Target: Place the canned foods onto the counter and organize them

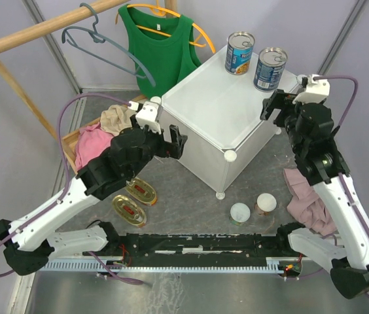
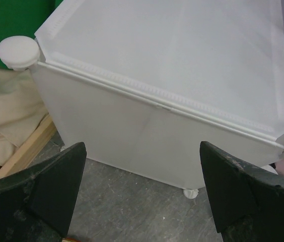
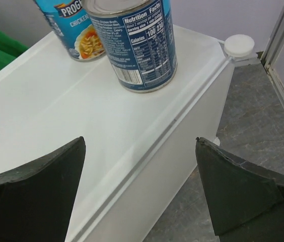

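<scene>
Grey tabletop [image 1: 184,196], with the counter [image 1: 210,108] sitting mid-table, a white cube with round knobs at the corners. I see both tall cans already upright on its far right corner: left tall can [image 1: 239,53] and right tall can [image 1: 270,68], blue labels, with a small gap between them in the top view. Other four are off the counter. First small can [image 1: 240,212] and second small can [image 1: 266,202], both white-lidded, stand on the tabletop just in front of the counter's near corner, side by side. First oval tin [image 1: 141,191] and second oval tin [image 1: 127,210], gold with red labels, lie flat on the tabletop left of the counter, under my left arm, just beside each other.

Left gripper [image 1: 176,142] hovers by the counter's left side near the top edge, fingers spread wide, nothing between them. Right gripper [image 1: 273,110] hovers at the counter's right edge, near the right tall can, also spread wide and empty.

Wooden tray [image 2: 28,148] left of the counter holds a beige cloth [image 1: 116,118] and a pink cloth [image 1: 91,144]. Green tank top [image 1: 158,49] hangs behind. Pink garment [image 1: 309,199] lies beside my right arm
</scene>
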Motion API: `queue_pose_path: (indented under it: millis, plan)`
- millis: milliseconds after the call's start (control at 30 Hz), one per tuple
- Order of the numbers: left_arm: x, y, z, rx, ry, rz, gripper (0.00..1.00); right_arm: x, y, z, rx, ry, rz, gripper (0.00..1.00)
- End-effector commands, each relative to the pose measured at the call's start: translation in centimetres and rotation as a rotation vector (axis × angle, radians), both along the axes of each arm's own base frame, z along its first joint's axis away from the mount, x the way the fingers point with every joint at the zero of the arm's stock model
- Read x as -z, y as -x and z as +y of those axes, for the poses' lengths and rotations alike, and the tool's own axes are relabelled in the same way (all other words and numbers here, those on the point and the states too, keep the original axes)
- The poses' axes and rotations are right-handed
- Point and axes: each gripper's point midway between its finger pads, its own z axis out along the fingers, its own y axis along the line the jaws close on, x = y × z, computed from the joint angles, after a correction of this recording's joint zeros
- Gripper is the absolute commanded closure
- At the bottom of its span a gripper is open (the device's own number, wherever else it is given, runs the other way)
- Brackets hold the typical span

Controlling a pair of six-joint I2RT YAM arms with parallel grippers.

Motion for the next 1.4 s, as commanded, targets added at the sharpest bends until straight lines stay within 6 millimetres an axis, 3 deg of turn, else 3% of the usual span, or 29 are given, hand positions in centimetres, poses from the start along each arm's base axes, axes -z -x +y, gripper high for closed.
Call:
queue_pose_path:
  millis: [0, 133, 233, 600, 967, 1233, 1367]
  plan:
    - [-0.1, 0.9, 1.3, -0.027, 0.041, 0.017, 0.01, -0.3, 2.7, 0.3, -0.022, -0.032, 0.018, 0.03]
    - [1.2, 1.5, 1.5, -0.011, 0.03, 0.054, 0.01, 0.8, 4.8, -0.5, 0.013, -0.051, 0.076, 0.04]
    - [1.8, 2.0, 1.6, 0.0, 0.034, 0.068, 0.01, 2.6, 6.3, -1.2, 0.043, -0.071, 0.141, 0.06]
    - [2.5, 2.7, 1.1, 0.038, 0.074, 0.087, 0.01, 11.8, 10.1, -3.9, 0.24, -0.113, 0.395, 0.06]
    - [2.4, 3.2, 0.4, 0.082, 0.109, 0.083, 0.01, 19.6, 12.5, -3.1, 0.342, -0.26, 0.6, 0.02]
    - [2.1, 3.4, 0.0, 0.108, 0.12, 0.078, 0.01, 23.6, 13.6, -2.2, 0.4, -0.368, 0.697, 0.0]
    - [2.1, 3.5, -0.1, 0.116, 0.126, 0.076, 0.01, 24.5, 13.8, -2.0, 0.404, -0.395, 0.704, 0.0]
